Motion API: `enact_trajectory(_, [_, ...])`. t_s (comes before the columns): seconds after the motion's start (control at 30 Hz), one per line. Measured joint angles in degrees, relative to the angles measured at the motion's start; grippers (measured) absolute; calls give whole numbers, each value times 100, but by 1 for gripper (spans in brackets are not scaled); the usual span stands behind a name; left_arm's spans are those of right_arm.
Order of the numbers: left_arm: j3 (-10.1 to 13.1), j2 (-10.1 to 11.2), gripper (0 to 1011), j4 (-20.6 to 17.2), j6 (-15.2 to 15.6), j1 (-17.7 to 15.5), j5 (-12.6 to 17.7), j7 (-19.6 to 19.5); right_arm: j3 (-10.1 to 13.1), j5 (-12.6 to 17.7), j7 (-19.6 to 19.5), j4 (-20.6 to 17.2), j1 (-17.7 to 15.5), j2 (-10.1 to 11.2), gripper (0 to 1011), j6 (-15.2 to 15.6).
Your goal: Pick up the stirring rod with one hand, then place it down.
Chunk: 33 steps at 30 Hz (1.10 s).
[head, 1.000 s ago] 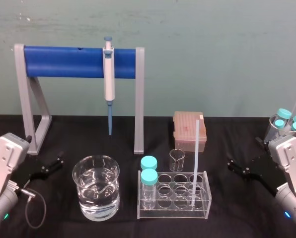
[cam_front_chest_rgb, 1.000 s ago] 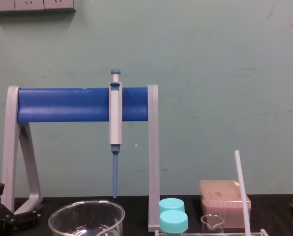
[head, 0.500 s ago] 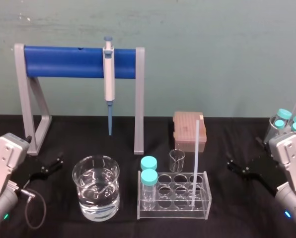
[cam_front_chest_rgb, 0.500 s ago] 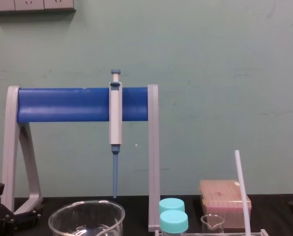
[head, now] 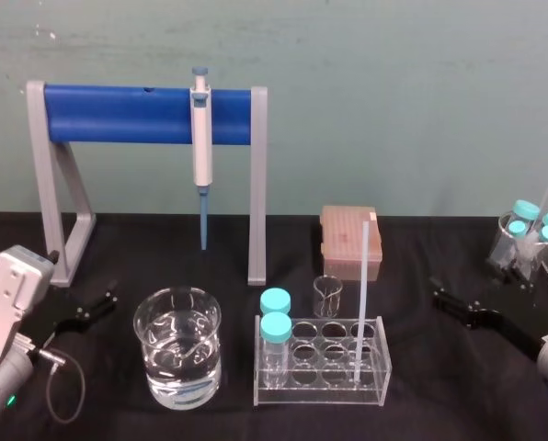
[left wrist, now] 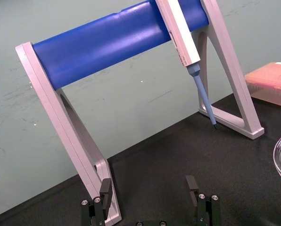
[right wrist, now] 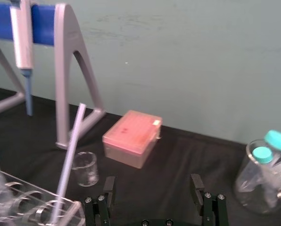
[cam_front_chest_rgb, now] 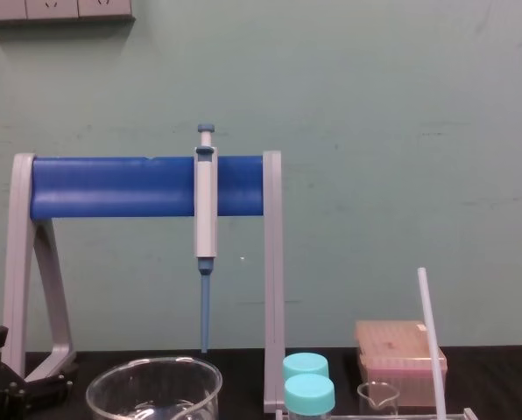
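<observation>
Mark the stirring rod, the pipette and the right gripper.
stirring rod [head: 360, 294], head view, middle of its upright shaft.
pipette [head: 201, 138], head view, middle of its white body.
right gripper [right wrist: 152, 182], right wrist view, midway between its open fingertips.

The black table [head: 421, 266] holds a stand [head: 145, 115], water beaker [head: 177, 354], rack [head: 322, 366], small beaker [head: 327, 296] and pink box [head: 350, 241].

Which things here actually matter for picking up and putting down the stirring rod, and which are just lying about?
Job: stirring rod, standing in the clear rack; right tool, open, right of the rack; left tool, open, idle at far left.
Lying about: pipette on its stand, water beaker, small beaker, capped vials, pink box, jar of tubes.
</observation>
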Motion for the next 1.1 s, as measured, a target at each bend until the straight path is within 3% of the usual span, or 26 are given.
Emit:
enact_trajectory(0.2, [0, 0, 1005, 0, 0, 0, 0, 0, 377, 793, 463, -299, -95, -28, 1003, 649])
enact_trajectory(0.4, [0, 0, 1005, 0, 0, 0, 0, 0, 477, 1300, 725, -375, 25, -84, 1003, 1185])
enact_trajectory(0.63, [0, 0, 1005, 0, 0, 0, 0, 0, 210, 1571, 942, -93, 454, -129, 1003, 1475])
enact_trajectory(1.1, [0, 0, 1005, 0, 0, 0, 0, 0, -368, 1922, 1536, 859, 1419, -276, 1003, 1811])
